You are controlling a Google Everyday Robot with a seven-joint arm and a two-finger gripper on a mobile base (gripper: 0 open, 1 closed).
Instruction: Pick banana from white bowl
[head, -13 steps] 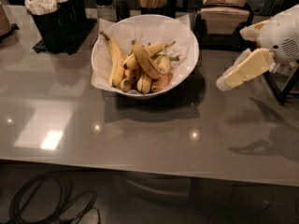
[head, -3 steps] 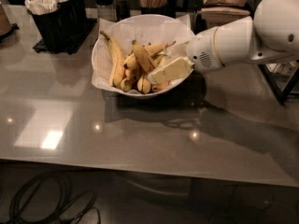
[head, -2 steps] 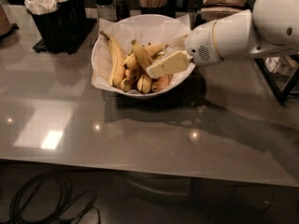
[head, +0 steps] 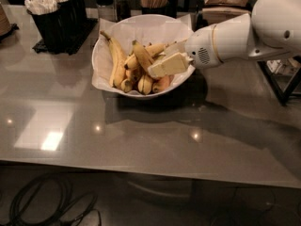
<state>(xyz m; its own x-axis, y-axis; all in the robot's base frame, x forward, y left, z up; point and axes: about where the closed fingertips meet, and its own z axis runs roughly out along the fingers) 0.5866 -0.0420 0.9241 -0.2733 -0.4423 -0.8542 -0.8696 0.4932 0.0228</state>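
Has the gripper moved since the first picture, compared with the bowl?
Yes. The gripper moved left: it hung right of the bowl, apart from it; now it is over the bowl's right half.

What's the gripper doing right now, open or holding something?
Gripper: over the right side of the white bowl; part open; holding or not cannot be told.

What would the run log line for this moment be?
gripper: in bowl, right side, next to banana | banana: lying in bowl, not lifted | contact: cannot tell
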